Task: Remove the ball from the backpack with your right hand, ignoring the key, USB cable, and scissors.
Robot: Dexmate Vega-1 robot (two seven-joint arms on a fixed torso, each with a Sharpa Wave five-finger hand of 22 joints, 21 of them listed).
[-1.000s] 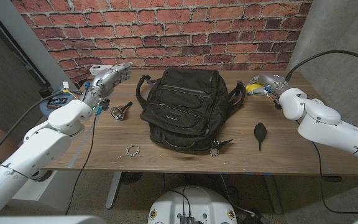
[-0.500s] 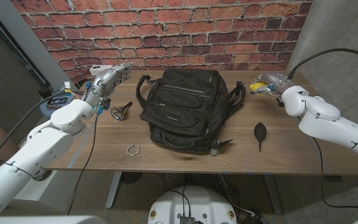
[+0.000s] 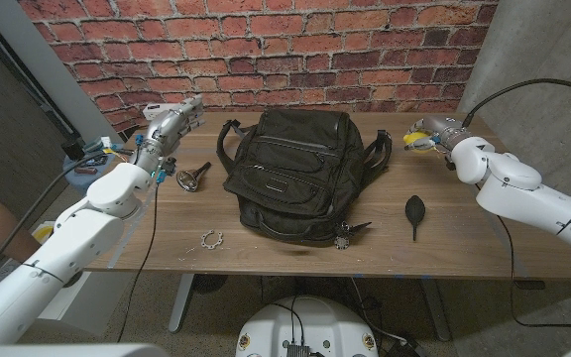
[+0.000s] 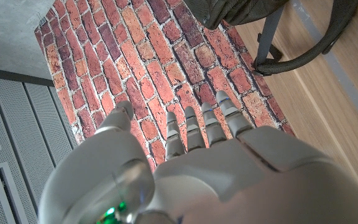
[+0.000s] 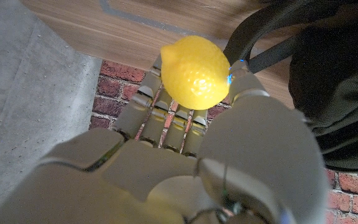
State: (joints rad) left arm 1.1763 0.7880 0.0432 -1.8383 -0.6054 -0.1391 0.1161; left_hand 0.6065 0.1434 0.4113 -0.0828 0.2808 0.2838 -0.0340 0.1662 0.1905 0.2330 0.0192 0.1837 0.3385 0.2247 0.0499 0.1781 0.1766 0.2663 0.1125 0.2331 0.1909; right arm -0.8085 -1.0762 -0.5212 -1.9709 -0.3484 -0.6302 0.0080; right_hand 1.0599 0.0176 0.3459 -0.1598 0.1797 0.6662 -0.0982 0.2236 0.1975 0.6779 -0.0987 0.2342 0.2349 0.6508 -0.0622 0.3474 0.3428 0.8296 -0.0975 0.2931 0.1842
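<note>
The black backpack (image 3: 300, 174) lies in the middle of the wooden table (image 3: 444, 248). My right hand (image 3: 430, 133) is raised at the table's far right, just right of the backpack's strap (image 3: 378, 151), and grips a yellow lemon-shaped ball (image 3: 416, 141). In the right wrist view the yellow ball (image 5: 196, 71) sits against my fingers (image 5: 166, 115), with the backpack (image 5: 334, 93) beside it. My left hand (image 3: 173, 120) hovers at the far left near the brick wall, fingers (image 4: 197, 127) straight and apart, holding nothing.
A metal key-like piece (image 3: 192, 177) lies left of the backpack, a small toothed ring (image 3: 212, 239) near the front edge. A key bunch (image 3: 345, 236) lies at the backpack's front corner and a black blower bulb (image 3: 415, 212) to its right. Small clutter (image 3: 89, 162) sits at the table's left end.
My right hand has drifted slightly to the right, away from the backpack, still gripping the yellow ball. My left arm has shifted a little.
</note>
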